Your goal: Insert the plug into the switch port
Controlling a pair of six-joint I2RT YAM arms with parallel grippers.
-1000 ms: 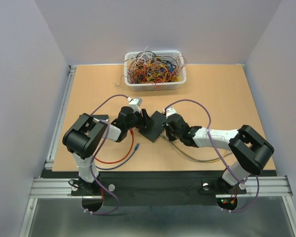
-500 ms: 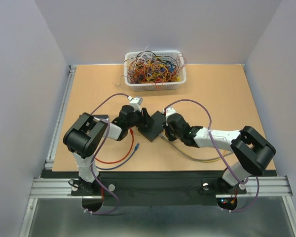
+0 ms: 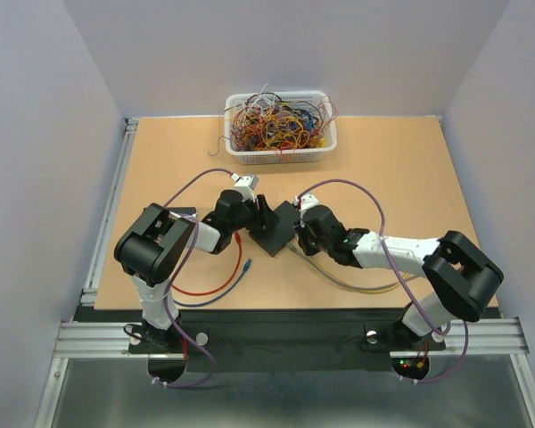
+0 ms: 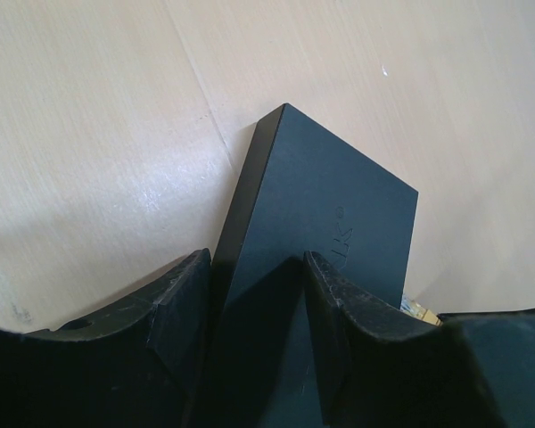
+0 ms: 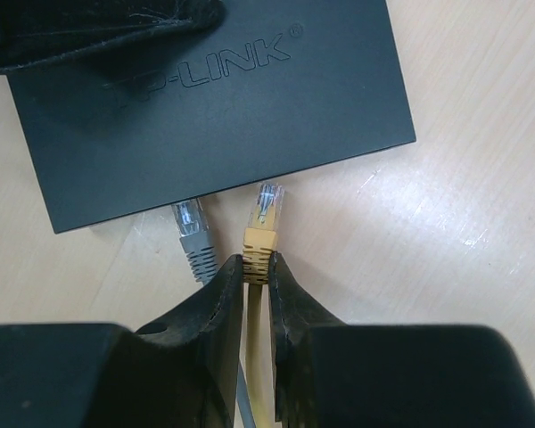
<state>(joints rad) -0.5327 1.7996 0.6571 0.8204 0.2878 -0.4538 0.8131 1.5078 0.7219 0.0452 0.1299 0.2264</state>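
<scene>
The right gripper (image 5: 254, 267) is closed on the plug (image 5: 266, 214): the yellow boot is pinched between the two fingertips, and the clear tip is held out ahead of them. The tip is seen right at the near narrow edge of the switch (image 5: 214, 107). Whether it has entered a port cannot be told, since the socket openings are hidden from this angle. A grey plug (image 5: 193, 236) is seen just beside the yellow one on its left, its tip at the same edge. The yellow cable (image 3: 366, 287) is trailed back over the table (image 3: 401, 178) under the right arm.

The left gripper (image 4: 254, 267) is clamped on the switch from the opposite end, with one of its fingers (image 4: 183, 308) pressed against each side of the flat black box.

At the far edge of the table a white basket (image 3: 241, 153) is placed, well apart from both grippers. It is filled with a tangle of thin coloured wires (image 3: 276, 125), some spilling over its rim.

The two plugs and the TP-LINK lettering are shown clearly only by the right wrist camera. In the left wrist view only a sliver of yellow is caught past the right finger. The basket, a red cable (image 3: 205, 290) and a blue cable (image 3: 241, 270) lying near the left arm are shown only from above.
</scene>
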